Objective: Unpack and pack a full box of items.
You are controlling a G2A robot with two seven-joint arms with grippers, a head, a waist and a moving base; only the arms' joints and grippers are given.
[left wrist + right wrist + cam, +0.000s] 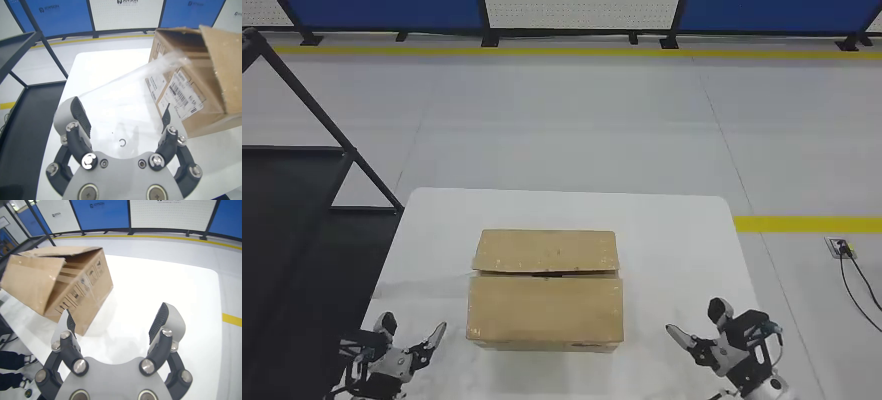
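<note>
With left gripper [121,106] and right gripper [115,308] both spread wide and empty flanking the box [545,310], raise its apparently unsealed top flaps [545,252] by their free centre edges.

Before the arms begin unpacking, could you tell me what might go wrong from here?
1. A loose clear tape strip trails off the cardboard box toward the open left gripper; it could stick to the pads.
2. The top flaps lie nearly closed and nothing holds the box, so prying one with the open right gripper may drag it across the white table.
</note>
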